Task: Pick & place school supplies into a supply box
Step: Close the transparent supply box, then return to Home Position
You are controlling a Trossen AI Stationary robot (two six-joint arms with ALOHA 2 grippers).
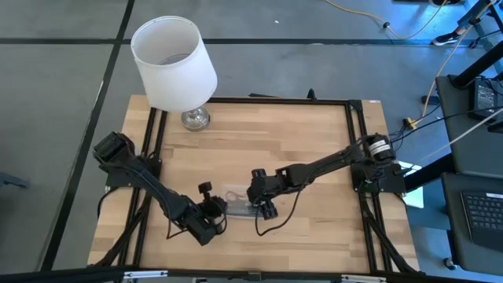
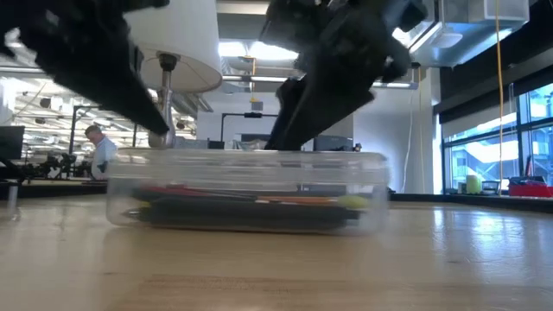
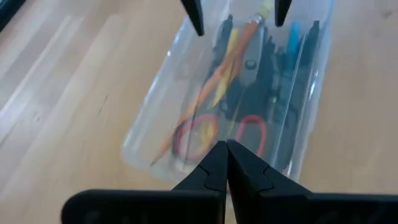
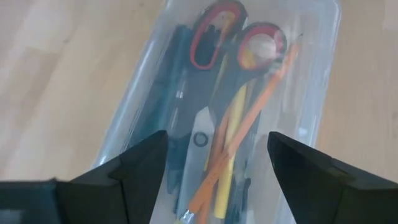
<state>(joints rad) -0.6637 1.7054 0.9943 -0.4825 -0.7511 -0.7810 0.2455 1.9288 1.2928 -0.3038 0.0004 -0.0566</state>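
While the supply box (image 1: 237,200) sits mid-bench between both arms with scissors (image 4: 214,81), pencils (image 4: 239,146) and pens already inside, hold the left pincer (image 3: 226,163), fingers pressed together and empty, just off the near end. Keep the right pincer (image 4: 217,163), fingers spread wide and gripping nothing, straddling the far end, then lift straight up without nudging the thin walls. Seemingly nothing left loose on the bench (image 1: 314,141), though hard to confirm.

Clear supply box (image 4: 323,74) lies flat on the table, holding pencils (image 4: 249,124) and red-handled scissors (image 4: 214,37).
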